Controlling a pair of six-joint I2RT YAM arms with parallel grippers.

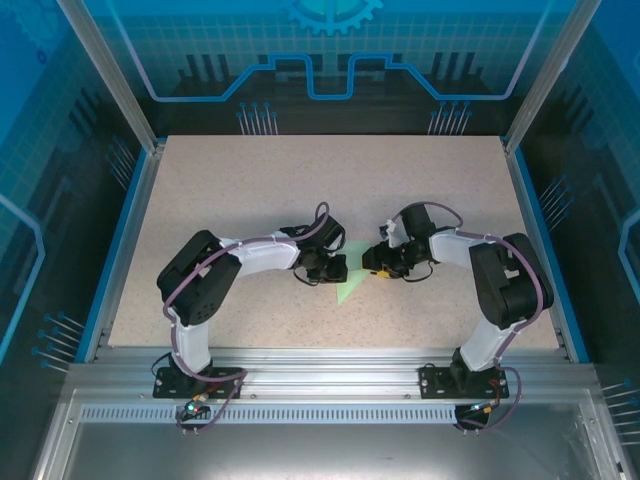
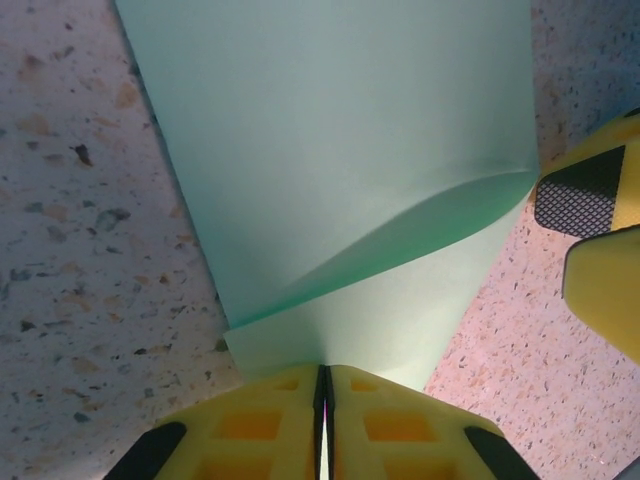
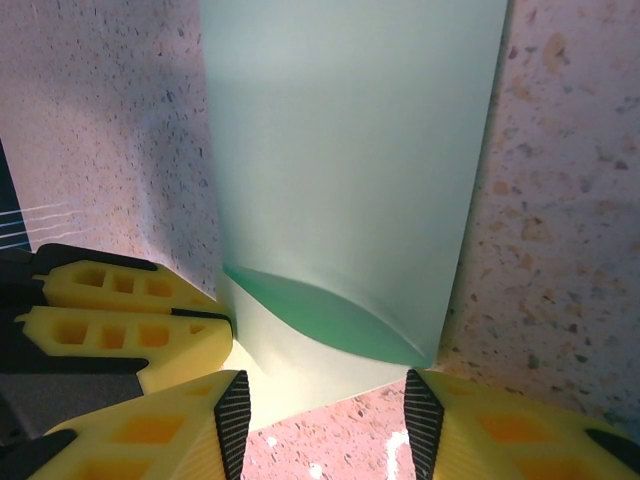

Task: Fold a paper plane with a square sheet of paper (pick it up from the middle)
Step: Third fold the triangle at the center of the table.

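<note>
The square sheet of paper (image 1: pixel 349 287), pale mint green, lies at the table's middle between both grippers. It is folded over, and its upper layer (image 2: pixel 330 150) bulges above the lower one. My left gripper (image 2: pixel 323 375) is shut on the lower layer's edge, with its jaws pressed together. It shows in the top view at the paper's left (image 1: pixel 335 268). My right gripper (image 3: pixel 325 410) is open, its fingers at the paper's (image 3: pixel 350 170) right edge without touching it. In the top view the right gripper (image 1: pixel 375 262) faces the left one.
The speckled beige table (image 1: pixel 250 190) stretches around the paper on all sides. Blue rails (image 1: pixel 120 240) edge it left and right. The right gripper's fingers (image 2: pixel 600 230) sit close beside the paper's fold. The left gripper's fingers (image 3: pixel 120 310) touch the paper's left corner.
</note>
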